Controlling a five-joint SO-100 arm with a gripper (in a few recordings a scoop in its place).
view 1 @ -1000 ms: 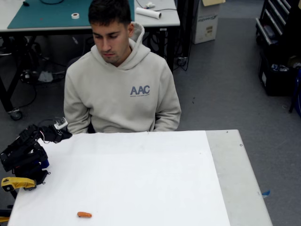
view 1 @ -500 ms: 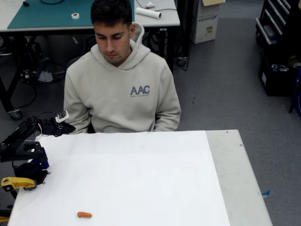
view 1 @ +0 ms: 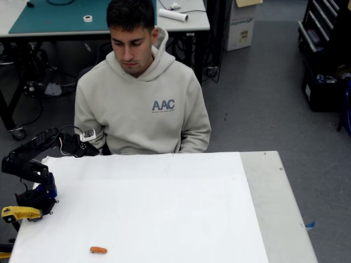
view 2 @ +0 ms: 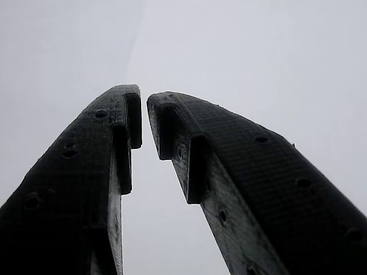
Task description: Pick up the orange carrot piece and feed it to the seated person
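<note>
The orange carrot piece lies on the white table sheet near its front left edge. The seated person in a beige hoodie sits behind the table's far edge, looking down. My black arm stands at the table's left edge. Its gripper hovers over the far left corner, close to the person's sleeve and far from the carrot. In the wrist view the two black fingers of the gripper point at the plain sheet, tips almost together with a thin slit and nothing held.
A yellow plastic clamp holds the arm's base at the left edge. A grey strip of bare tabletop runs along the right side. Behind the person stand a workbench and cables on the floor.
The arm has unfolded upward and its gripper has swung right, from the table's left edge toward the person's sleeve. The carrot and the person have stayed put.
</note>
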